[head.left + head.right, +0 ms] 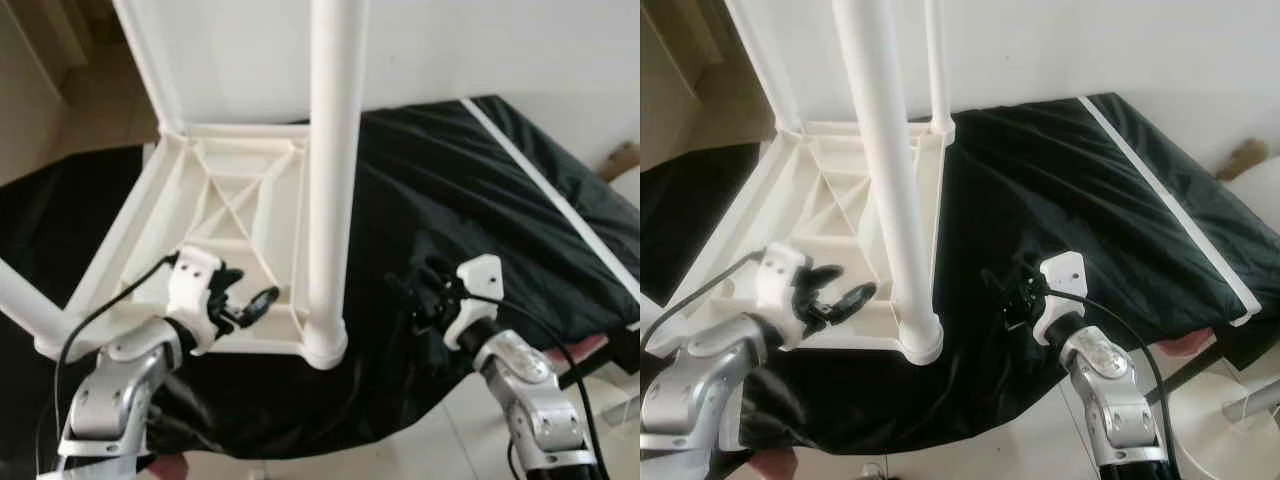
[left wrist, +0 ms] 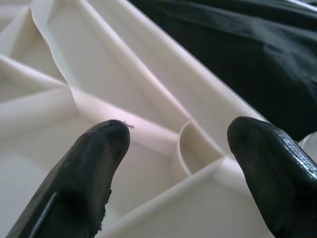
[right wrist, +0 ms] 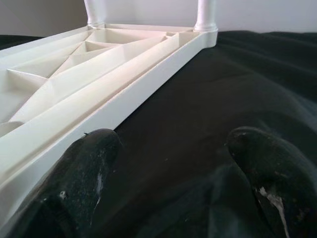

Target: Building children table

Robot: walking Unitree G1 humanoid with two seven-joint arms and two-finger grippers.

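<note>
A white plastic children's table (image 1: 240,200) lies upside down on a black cloth (image 1: 450,190), its ribbed underside facing up. The near leg (image 1: 333,180) stands upright in its corner socket (image 1: 325,350). Two more legs (image 1: 936,60) rise at the far corners, and another leg (image 1: 20,300) juts out at the left. My left gripper (image 1: 250,290) hovers open over the underside near the front rim; in its wrist view its fingers (image 2: 94,168) frame a rib junction (image 2: 198,148). My right gripper (image 1: 415,285) is open above the cloth, right of the near leg, with the table's rim (image 3: 124,99) beside it.
The black cloth has a white stripe (image 1: 540,180) running along its right side and hangs over the front edge above a light tiled floor (image 1: 420,450). A white wall (image 1: 480,40) stands behind. A round white object (image 1: 1230,420) sits on the floor at the right.
</note>
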